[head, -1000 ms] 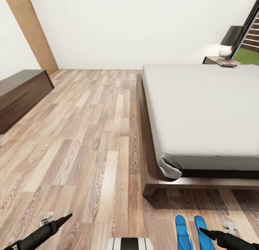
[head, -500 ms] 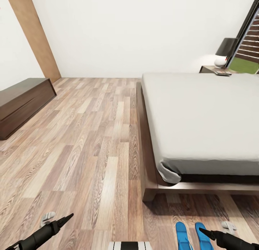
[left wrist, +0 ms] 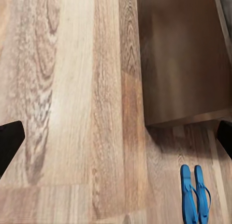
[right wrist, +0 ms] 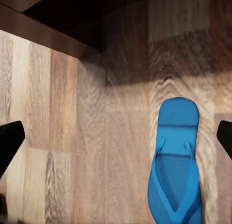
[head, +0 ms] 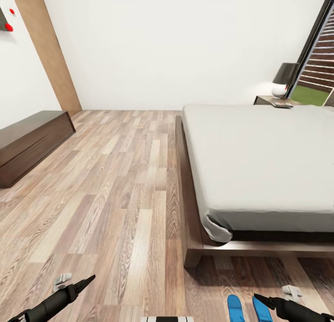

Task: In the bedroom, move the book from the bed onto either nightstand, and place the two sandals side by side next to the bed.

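sandals [head: 248, 308] lie on the wood-plank floor [head: 116, 187] just beyond the foot of the bed [head: 260, 169], side by side and nearly touching, toes pointing away from the bed frame. the left wrist view shows the pair [left wrist: 194, 194] parallel, close to the corner of the dark frame. the right wrist view shows one sandal [right wrist: 175, 161] flat on the floor with its toe strap up, a short way off the frame's edge.

the right gripper [head: 262, 299] hovers above the floor by the sandal nearer the bed's corner, overlapping the other sandal's edge in the head view. in the right wrist view its two fingertips [right wrist: 9, 141] sit at opposite borders with the sandal between them, so the jaws stand wide and hold nothing.

the left gripper [head: 86, 281] hangs over bare floor, well apart from the sandals, on the side away from the bed. its fingertips [left wrist: 8, 141] also sit at opposite borders of the left wrist view: wide, holding nothing.

the bed carries a plain off-white mattress. a nightstand [head: 271, 100] stands beside the bed's far corner, with a dark-shaded lamp [head: 283, 78] and a small flat object on it, too small to identify. a long low dark cabinet [head: 30, 143] stands against the wall across the floor from the bed, next to a brown door [head: 46, 48].
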